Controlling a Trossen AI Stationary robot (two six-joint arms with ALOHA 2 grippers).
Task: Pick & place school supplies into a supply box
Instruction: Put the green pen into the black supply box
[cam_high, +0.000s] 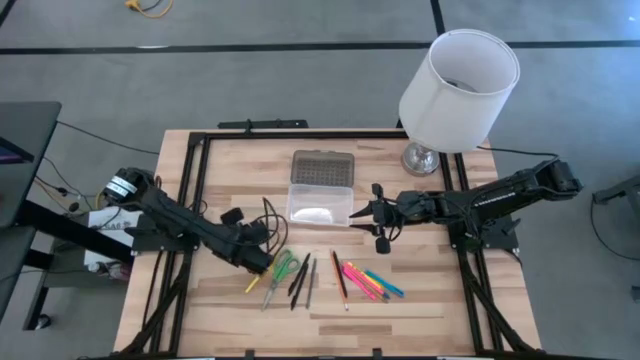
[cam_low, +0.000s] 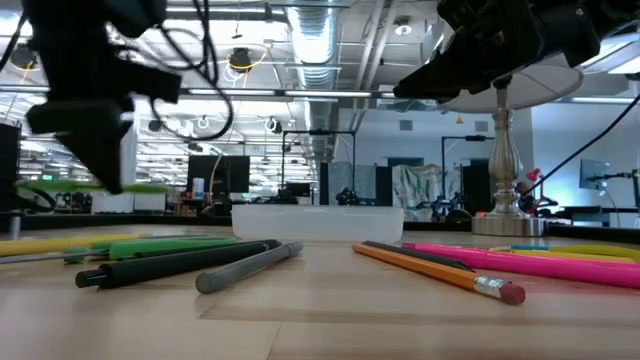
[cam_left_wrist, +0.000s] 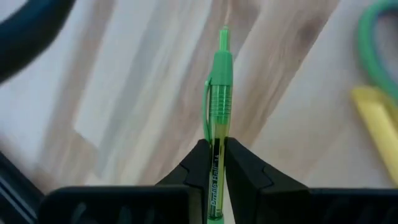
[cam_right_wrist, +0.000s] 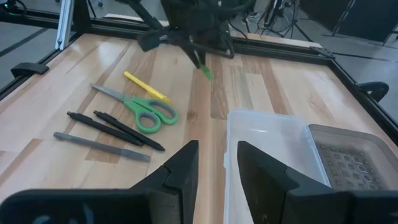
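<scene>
A slim translucent green plastic pen (cam_left_wrist: 219, 99) is being pinched between the two dark fingers of the left gripper (cam_left_wrist: 217, 163), which are pressed tight against its barrel; the pen's long axis is running straight out ahead of the fingers, its clicker end pointing away from the wrist. From the right wrist camera the pen is seen lifted clear of the pale wooden table (cam_high: 420, 300), with the green-handled scissors (cam_right_wrist: 149, 113) and a yellow highlighter (cam_right_wrist: 146, 86) lying below it. The small rectangular clear plastic supply box (cam_high: 320, 203), its grey ribbed lid (cam_high: 323, 167) folded open behind it, is lying ahead and to the right of the left gripper, so the pen is judged to need carrying that way and aligning with the box's length. The right gripper (cam_right_wrist: 212, 167) is being held just beside the box, fingers spread and empty.
</scene>
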